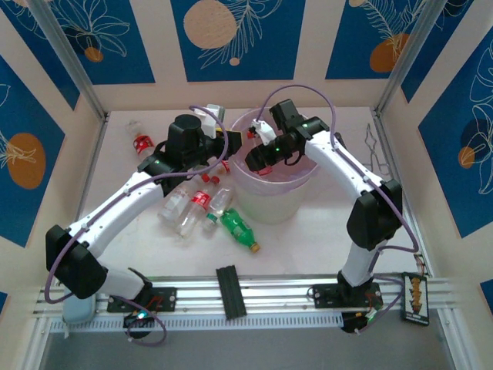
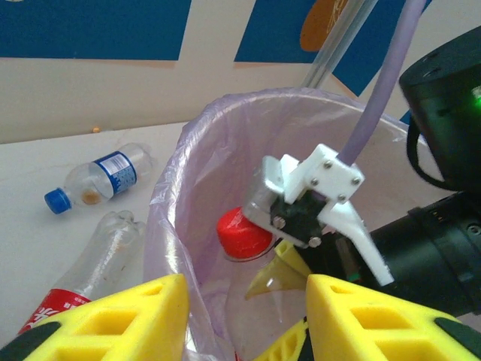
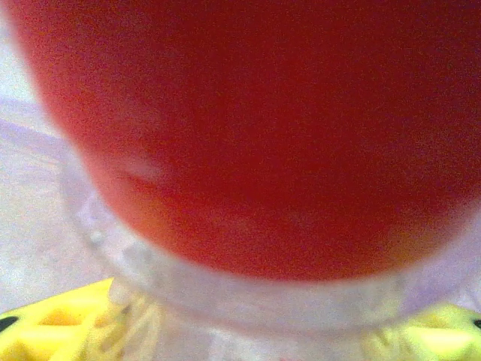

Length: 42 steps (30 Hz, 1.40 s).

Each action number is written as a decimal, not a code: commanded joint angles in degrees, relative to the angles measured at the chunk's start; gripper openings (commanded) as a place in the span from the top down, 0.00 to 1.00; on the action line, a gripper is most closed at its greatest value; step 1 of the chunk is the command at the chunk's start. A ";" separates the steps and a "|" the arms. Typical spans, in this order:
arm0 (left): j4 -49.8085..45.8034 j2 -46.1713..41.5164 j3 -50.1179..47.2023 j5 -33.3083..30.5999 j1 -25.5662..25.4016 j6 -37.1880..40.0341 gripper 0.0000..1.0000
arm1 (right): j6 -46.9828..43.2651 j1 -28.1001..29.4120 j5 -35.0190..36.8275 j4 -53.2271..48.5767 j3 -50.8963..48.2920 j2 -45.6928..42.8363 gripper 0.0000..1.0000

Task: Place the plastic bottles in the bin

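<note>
Stage: mid-task. One red-capped bottle (image 2: pixel 242 235) hangs inside the mouth of the bin (image 1: pixel 271 206); it is not yet dropped.
Right tool (image 1: pixel 260 163): letting go of that bottle just below the cap, above the lilac bag.
Left tool (image 2: pixel 244 325): its yellow fingers (image 2: pixel 113 316) stand apart with nothing between them, just beside the bin's near-left rim.
Done: hard to judge. The right arm covers most of the bin's inside from above, and the part of the bag seen from the left wrist shows no bottle lying in it.
Left to do: a cluster of clear bottles (image 1: pixel 192 204) lies on the worktop (image 1: pixel 316 239) left of the bin. A green bottle (image 1: pixel 237 229) is at the bin's near side, and a lone bottle (image 1: pixel 139 142) sits at the far left.
Count remaining: probably about seven, though the cluster overlaps too much to be sure.
Top view adds: the layout of both arms and the spread of bottles around the bin.
Left wrist adds: a blue-labelled bottle (image 2: pixel 101 174) with a blue cap left of the bin, and how deep the red cap sits below the rim.
Right wrist adds: the release itself. The red cap looms blurred, the clear neck sits between the yellow fingers (image 3: pixel 60 323).
</note>
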 commanded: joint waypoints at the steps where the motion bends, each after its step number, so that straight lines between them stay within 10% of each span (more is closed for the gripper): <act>1: -2.60 0.44 -1.29 -0.47 -0.70 -0.54 0.54 | 0.10 1.01 -0.81 1.84 -2.35 1.34 0.37; 26: -4.44 0.71 1.42 -0.72 -0.67 0.73 0.53 | -2.12 -0.11 3.41 -0.70 3.44 -9.83 0.01; 35: -7.94 -3.44 3.83 -7.29 -0.22 1.80 0.09 | 5.53 -3.71 -5.26 9.41 -1.14 -19.96 0.01; 42: -14.11 -9.62 5.38 -13.47 5.08 1.02 0.00 | 10.07 -7.71 -9.05 14.65 -5.40 -26.55 0.01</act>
